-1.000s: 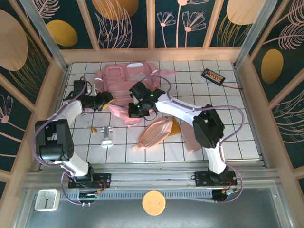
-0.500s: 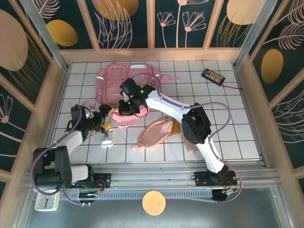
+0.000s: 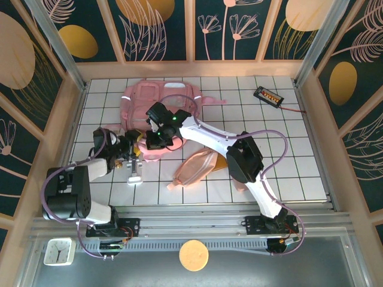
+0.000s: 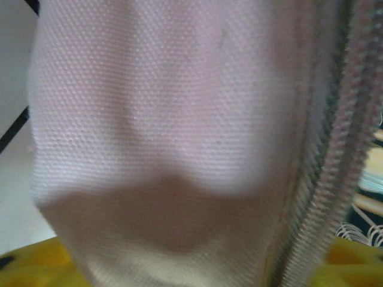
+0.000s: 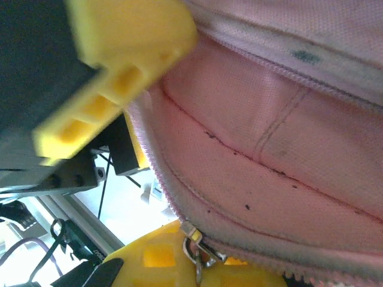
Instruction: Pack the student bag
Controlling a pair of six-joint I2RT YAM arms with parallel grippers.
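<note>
Our right gripper (image 3: 154, 139) pinches shut on the zipped rim of the large soft pink fabric student bag (image 3: 140, 98); our left gripper (image 3: 134, 150) is over half open and closing.

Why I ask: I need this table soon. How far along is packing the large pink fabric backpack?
Early. Done: no item visibly inside yet. In hand: the right gripper is shut on the zipper rim of the large pink fabric backpack, its lining showing; the left gripper is against its fabric, not yet closed. Left: the peach-pink oval pouch and small white-silver object lie on the white tiled table.
</note>
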